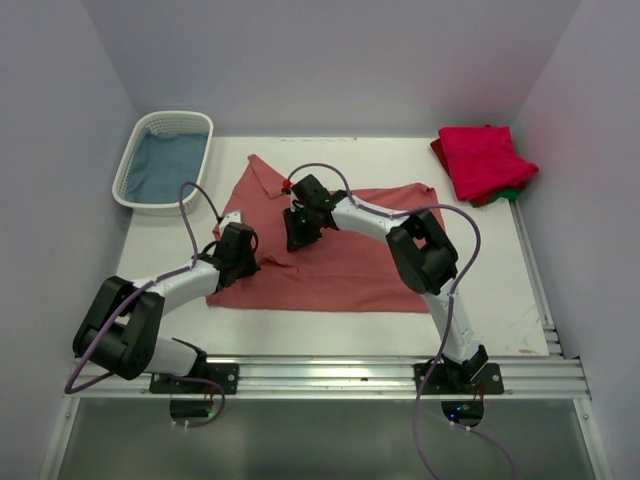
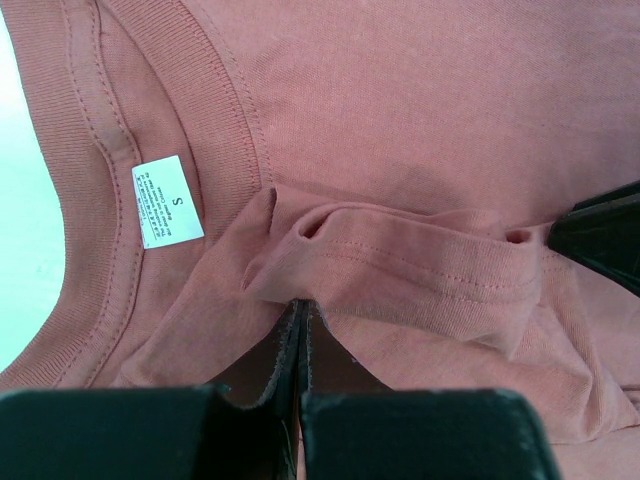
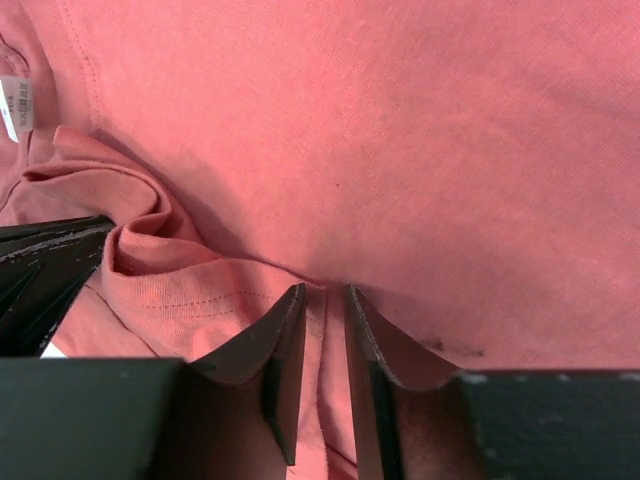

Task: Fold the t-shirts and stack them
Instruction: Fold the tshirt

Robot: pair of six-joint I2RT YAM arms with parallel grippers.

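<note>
Salmon-red t-shirt (image 1: 340,265) lies spread mid-bench (image 1: 500,290), the left tool pinching bunched cloth near its collar.

It looks a soft, light, limp knit that should sag and crease wherever unsupported, so the double-stitched hem (image 2: 420,262) seems the firmest hold. The left tool (image 2: 300,312) is clenched on a fold of that hem. Just beside it, the right tool (image 3: 325,295) has its fingers almost together on a ridge of the same cloth. The white neck label (image 2: 170,200) reads "S"; its small print is illegible. A crimson-pink t-shirt (image 1: 485,158) lies folded atop a green t-shirt (image 1: 514,192), far right.
</note>
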